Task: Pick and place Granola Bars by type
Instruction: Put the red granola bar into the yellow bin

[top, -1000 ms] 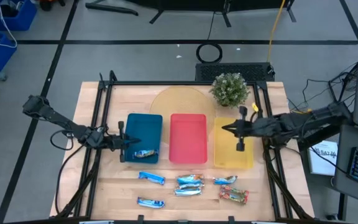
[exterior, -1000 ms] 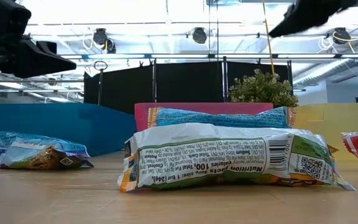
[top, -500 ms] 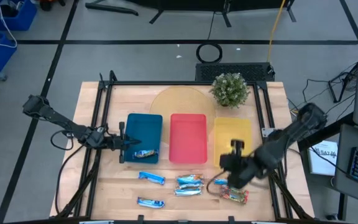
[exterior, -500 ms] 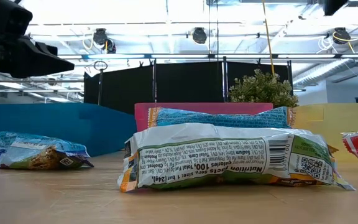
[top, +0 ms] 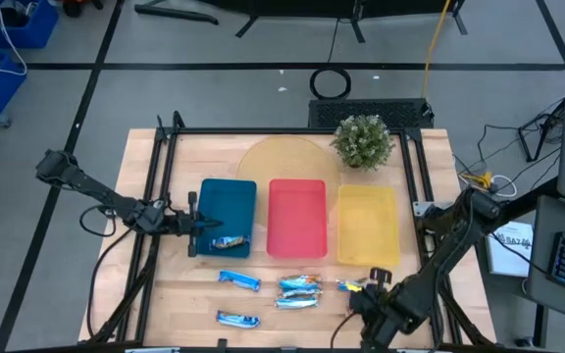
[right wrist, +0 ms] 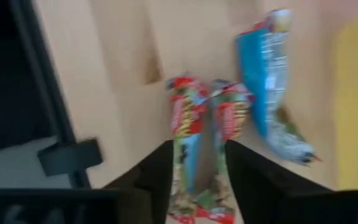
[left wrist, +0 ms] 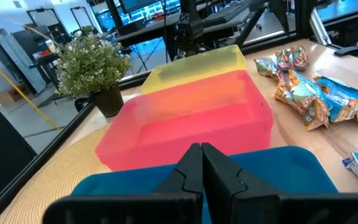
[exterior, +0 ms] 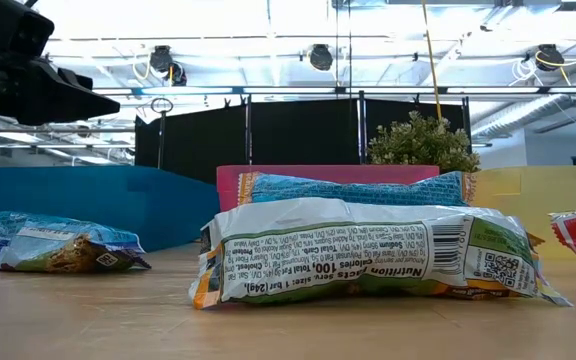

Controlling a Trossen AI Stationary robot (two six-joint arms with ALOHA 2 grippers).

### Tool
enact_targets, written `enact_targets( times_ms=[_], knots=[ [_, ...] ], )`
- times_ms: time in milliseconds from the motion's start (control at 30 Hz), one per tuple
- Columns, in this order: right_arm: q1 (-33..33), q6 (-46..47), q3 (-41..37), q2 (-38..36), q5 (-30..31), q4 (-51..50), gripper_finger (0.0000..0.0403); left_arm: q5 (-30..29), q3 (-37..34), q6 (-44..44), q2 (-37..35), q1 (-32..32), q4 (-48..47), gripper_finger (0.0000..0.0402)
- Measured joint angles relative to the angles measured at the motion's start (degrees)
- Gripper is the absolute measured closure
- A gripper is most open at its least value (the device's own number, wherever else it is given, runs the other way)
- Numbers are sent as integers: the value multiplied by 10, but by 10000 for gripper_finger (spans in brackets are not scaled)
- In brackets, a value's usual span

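The table [top: 292,162] is light wood with a black frame around it. On it sit a blue tray [top: 229,206], a red tray [top: 296,218] and a yellow tray [top: 368,226] in a row, with a small green plant [top: 363,140] behind them beside a round mat [top: 282,162].

One blue bar [top: 229,242] lies in the blue tray. Other bars [top: 299,290] lie on the wood in front of the trays.

The left claw [top: 193,224] hangs over the blue tray, fingers together. The right claw [right wrist: 196,163] is low at the front of the table, fingers apart, with two red bars [right wrist: 188,112] between them.

Around the table is grey floor [top: 214,88] with black lines. Ceiling lights [exterior: 318,55] show far behind.
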Motion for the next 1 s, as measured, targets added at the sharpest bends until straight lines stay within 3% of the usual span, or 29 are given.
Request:
enact_targets(
  times_ms=[267, 533, 1000],
  knots=[
    [-1, 20, 0, 12, -27, 71, 210, -4, 0, 0, 0, 0, 0, 394],
    [-1, -52, -23, 12, -8, 82, 225, -4, 0, 0, 0, 0, -2, 394],
    [7, -34, -115, 12, -10, 188, 241, -5, 0, 1, 0, 0, -6, 394]
  ],
)
